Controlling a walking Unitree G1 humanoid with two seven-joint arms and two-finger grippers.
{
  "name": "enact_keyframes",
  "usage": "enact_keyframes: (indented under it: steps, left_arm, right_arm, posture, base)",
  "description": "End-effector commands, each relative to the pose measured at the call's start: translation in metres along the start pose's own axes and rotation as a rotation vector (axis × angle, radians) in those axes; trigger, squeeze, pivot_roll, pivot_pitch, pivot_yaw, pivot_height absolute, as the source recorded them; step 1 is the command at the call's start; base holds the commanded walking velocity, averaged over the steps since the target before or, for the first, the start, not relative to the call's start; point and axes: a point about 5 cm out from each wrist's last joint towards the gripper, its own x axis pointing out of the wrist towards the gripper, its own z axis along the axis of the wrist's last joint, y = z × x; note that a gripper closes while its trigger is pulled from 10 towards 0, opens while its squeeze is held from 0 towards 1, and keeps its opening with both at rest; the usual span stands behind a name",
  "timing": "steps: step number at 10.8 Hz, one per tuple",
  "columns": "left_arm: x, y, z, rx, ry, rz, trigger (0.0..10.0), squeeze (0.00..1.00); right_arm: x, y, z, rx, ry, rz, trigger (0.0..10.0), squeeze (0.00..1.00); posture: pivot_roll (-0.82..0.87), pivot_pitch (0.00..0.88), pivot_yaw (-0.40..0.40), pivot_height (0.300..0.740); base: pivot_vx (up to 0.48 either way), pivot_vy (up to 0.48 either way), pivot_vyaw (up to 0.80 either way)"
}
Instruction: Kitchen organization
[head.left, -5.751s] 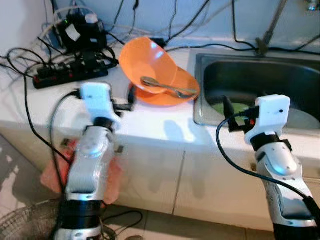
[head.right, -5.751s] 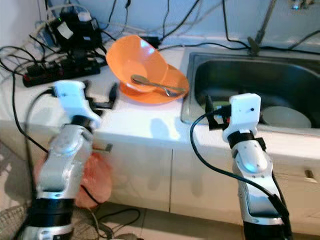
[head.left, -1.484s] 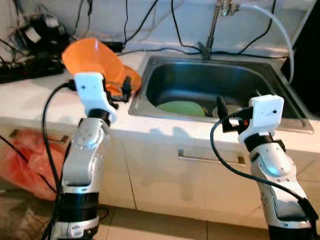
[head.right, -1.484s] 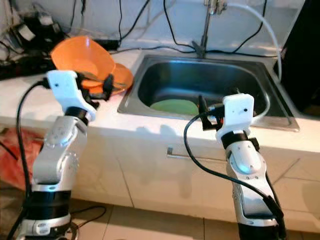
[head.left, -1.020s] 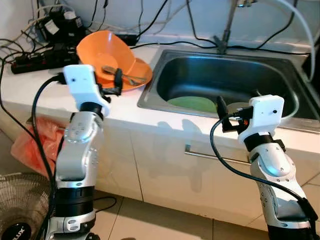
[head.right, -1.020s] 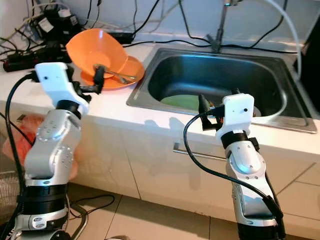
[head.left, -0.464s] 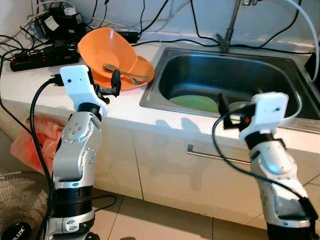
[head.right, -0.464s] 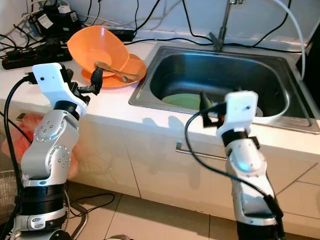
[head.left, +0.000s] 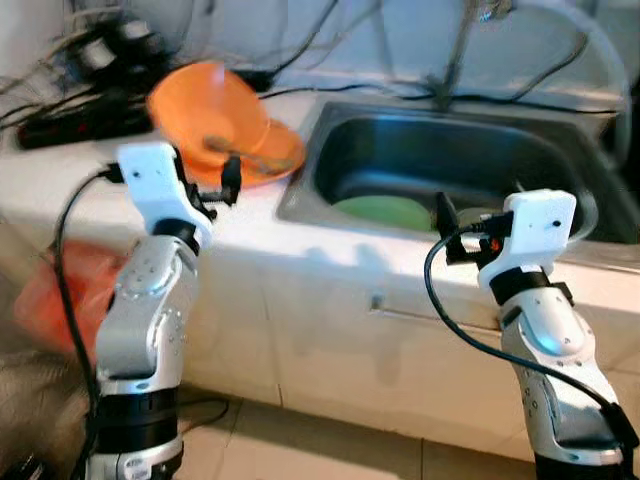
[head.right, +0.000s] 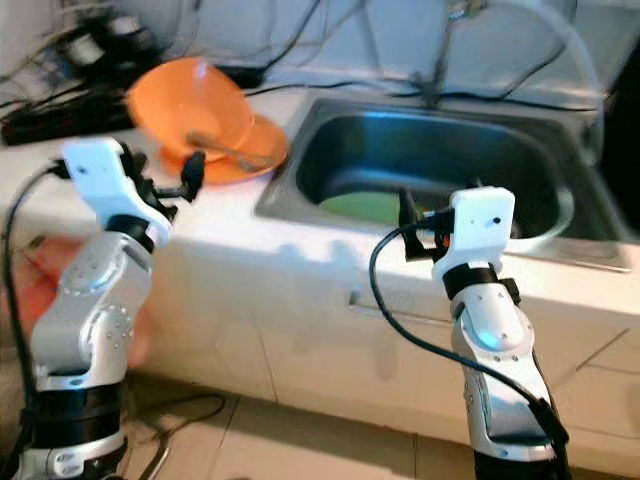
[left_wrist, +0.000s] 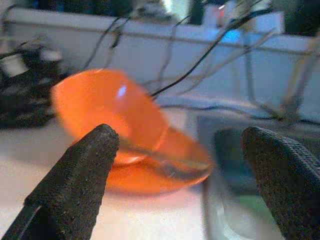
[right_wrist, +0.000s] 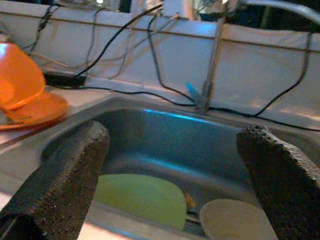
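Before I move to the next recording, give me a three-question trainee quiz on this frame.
1. True or false: the orange bowl stands on the counter beside the sink.
2. What lies in the sink? A) green plate and a pale dish B) a kettle C) a sponge
3. Fill in: the left hand and the right hand both have fingers spread ____.

Key: 1 true; 2 A; 3 open.

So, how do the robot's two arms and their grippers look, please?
Both arms are silver, rounded segments with black joint rings, each ending in a white boxy wrist block. A black cable loops from each block down along the arm. The left gripper and the right gripper have long black fingers; up close the fingers are thick, with a rough, dotted surface.
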Motion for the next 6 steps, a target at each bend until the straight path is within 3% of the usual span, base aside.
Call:
enact_keyframes:
  steps: [1,5,6]
  left_arm:
    - [-0.0004,-0.0041,-0.0005,0.008,0.012,-0.029,10.0,0.0]
    - [-0.0041,-0.0013,0.0007,0.026,0.034,-0.035,10.0,0.0]
    - [-0.0057,0.0007,0.0009,0.03,0.036,-0.024,10.0,0.0]
  right_arm:
    - [-0.0029,-0.0008,-0.0006,-0.001,0.012,-0.003,10.0,0.0]
    - [-0.0059,-0.0021,-0.0027,-0.006,0.035,0.003,10.0,0.0]
    - [-0.0059,-0.0018,-0.0035,-0.008,0.038,0.008,10.0,0.0]
  posture:
    - [0.09,0.046,0.028,0.74]
    - [0.11,0.084,0.025,0.74]
    - [0.11,0.086,0.022,0.74]
  base:
    - [0.472,0.0,0.0]
    - [0.445,0.0,0.0]
    - [0.0,0.0,0.0]
